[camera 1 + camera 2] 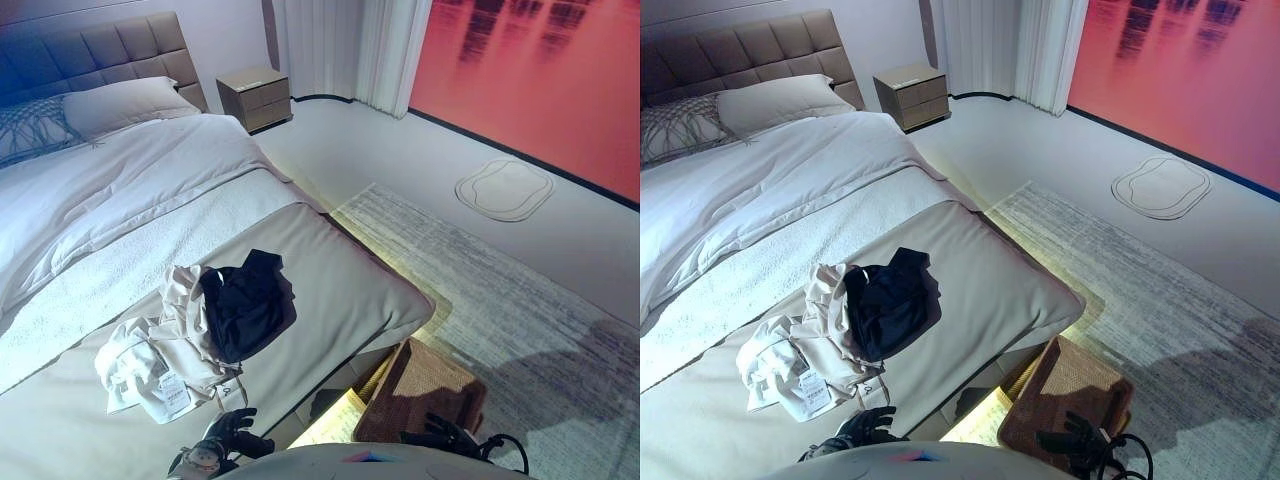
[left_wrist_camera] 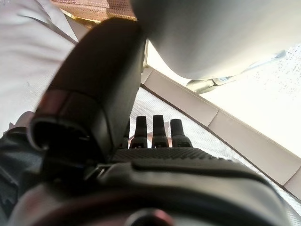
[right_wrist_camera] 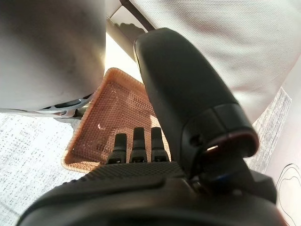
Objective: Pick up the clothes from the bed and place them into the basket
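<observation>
A pile of clothes lies on the foot of the bed (image 1: 350, 290): a black garment (image 1: 245, 305) on top of cream and white garments (image 1: 150, 365). A brown woven basket (image 1: 425, 395) stands on the floor beside the bed's corner; it also shows in the right wrist view (image 3: 124, 110). My left hand (image 1: 235, 430) hangs low at the bed's near edge, just below the white clothes, fingers relaxed and empty (image 2: 155, 129). My right hand (image 1: 445, 438) hangs over the basket's near side, fingers relaxed and empty (image 3: 136, 141).
The bed has a white duvet (image 1: 120, 180), pillows (image 1: 125, 100) and a padded headboard. A nightstand (image 1: 255, 97) stands by the far wall next to curtains. A grey rug (image 1: 520, 300) covers the floor right of the bed, with a small oval mat (image 1: 505, 188) beyond it.
</observation>
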You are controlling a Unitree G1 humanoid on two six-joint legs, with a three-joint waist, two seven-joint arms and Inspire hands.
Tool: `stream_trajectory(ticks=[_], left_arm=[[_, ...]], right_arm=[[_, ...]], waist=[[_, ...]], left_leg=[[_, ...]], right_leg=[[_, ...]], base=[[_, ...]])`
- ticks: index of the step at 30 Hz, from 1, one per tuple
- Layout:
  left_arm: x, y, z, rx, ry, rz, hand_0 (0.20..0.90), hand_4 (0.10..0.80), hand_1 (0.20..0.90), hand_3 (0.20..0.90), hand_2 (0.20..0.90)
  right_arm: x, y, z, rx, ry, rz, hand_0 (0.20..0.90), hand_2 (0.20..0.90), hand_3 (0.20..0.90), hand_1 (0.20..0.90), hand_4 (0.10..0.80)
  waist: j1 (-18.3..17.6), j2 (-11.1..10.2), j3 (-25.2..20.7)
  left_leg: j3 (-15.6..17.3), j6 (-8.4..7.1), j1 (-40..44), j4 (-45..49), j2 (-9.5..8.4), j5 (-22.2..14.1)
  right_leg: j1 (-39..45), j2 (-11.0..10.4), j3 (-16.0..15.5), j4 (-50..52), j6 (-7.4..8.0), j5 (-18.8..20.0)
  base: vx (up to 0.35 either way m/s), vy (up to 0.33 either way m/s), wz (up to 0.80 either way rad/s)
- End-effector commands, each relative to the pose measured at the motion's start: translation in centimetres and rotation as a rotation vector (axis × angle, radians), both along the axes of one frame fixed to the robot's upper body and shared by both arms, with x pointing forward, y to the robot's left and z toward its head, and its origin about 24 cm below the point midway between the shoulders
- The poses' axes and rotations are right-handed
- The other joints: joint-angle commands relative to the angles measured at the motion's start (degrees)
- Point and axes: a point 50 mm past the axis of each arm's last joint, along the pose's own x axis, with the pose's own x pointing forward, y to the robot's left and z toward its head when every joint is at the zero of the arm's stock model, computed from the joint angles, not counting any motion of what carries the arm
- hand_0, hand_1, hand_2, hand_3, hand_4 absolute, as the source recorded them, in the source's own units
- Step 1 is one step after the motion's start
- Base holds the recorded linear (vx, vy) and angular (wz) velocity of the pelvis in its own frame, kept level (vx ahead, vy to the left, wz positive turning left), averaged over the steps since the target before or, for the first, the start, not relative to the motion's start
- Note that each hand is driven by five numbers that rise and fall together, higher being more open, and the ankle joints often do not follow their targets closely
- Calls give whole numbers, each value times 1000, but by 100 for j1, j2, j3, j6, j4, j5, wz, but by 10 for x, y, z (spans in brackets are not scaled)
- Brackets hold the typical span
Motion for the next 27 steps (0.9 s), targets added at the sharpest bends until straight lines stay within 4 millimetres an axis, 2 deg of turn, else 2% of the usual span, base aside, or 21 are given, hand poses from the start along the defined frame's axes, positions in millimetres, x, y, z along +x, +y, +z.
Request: stream_trajectory(ticks=[1, 6, 12, 22, 27], left_arm=[[9, -1, 2, 18, -28, -30, 900, 800, 900, 900, 900], [9, -1, 2, -10, -29, -4, 900, 800, 900, 900, 900], [-3, 0, -3, 3, 56, 3, 900, 800, 900, 900, 900], [3, 1, 0, 53, -14, 20, 900, 800, 900, 900, 900], [0, 3, -1, 62, -11, 53, 900, 800, 900, 900, 900]], right_arm=[[13, 14, -1, 23, -36, 29, 900, 900, 900, 900, 800], [12, 14, -1, 24, -34, 28, 900, 900, 900, 900, 800], [12, 16, -1, 30, -31, 32, 900, 900, 900, 900, 800], [10, 17, -2, 29, -22, 58, 900, 900, 900, 900, 800], [24, 12, 4, -25, -94, 96, 900, 900, 900, 900, 800]], waist=[[76, -62, 101], [94, -43, 101], [86, -51, 107], [107, -60, 140], [248, -74, 162]], left_leg=[[276, 125, -317, 30, -212, 53], [265, 133, -319, 30, -220, 55], [263, 132, -317, 30, -217, 60], [248, 123, -328, 30, -208, 76], [147, 108, -354, 30, -231, 103]], right_leg=[[70, -240, -174, 474, 241, -187], [69, -248, -200, 491, 239, -203], [84, -241, -201, 491, 233, -212], [73, -231, -215, 522, 220, -228], [122, -243, -331, 515, 218, -229]], base=[[0, 0, 0], [0, 0, 0], [23, -4, 2], [10, 0, 1], [42, -5, 7]])
